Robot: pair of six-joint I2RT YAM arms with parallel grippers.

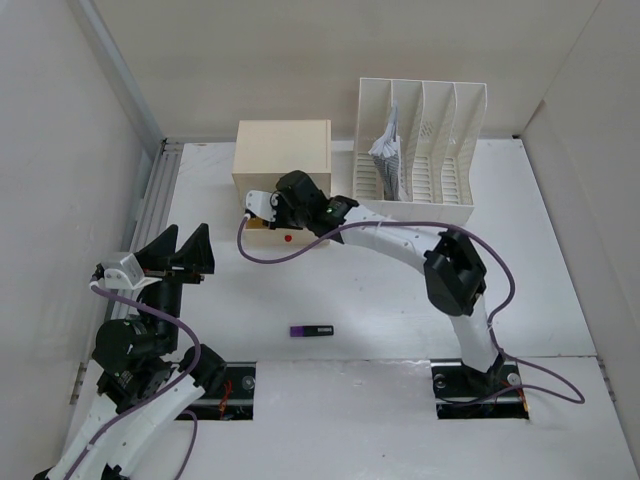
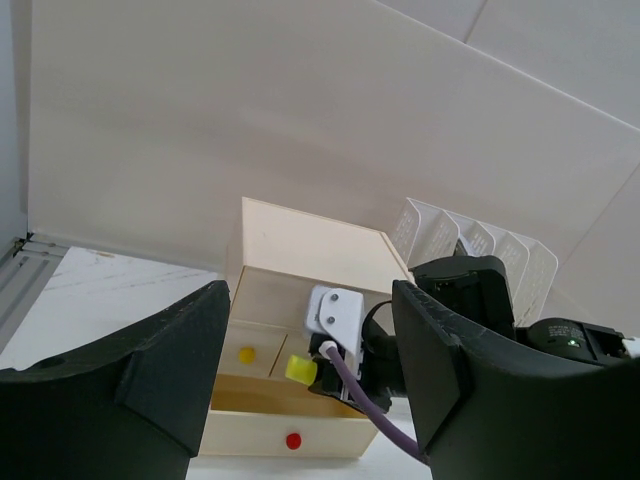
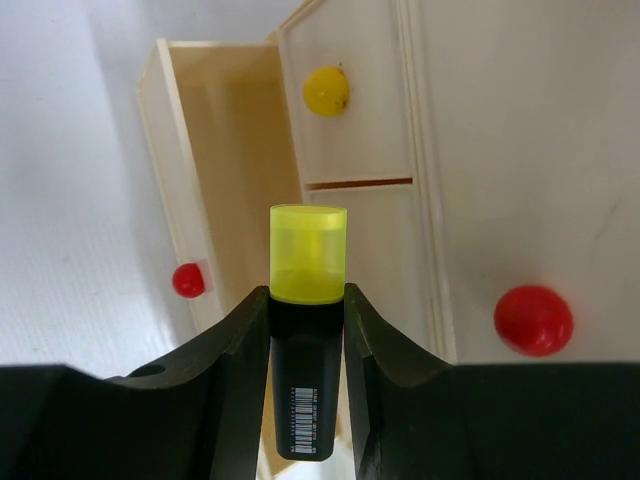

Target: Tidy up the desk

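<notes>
Right wrist: what have you got?
My right gripper clamps a highlighter by the open drawer; my left gripper hangs unclenched, empty, over the desk above everything.
Risk?
Dropped off-centre, it could clip the drawer wall and roll away

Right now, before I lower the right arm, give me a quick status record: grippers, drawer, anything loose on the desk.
right gripper: shut on highlighter, poised at the open drawer
left gripper: open, empty, off to the left
drawer box: one red-knobbed drawer pulled out
desk: small purple and black item lying loose toward the near edge
file rack: papers in one slot
</notes>
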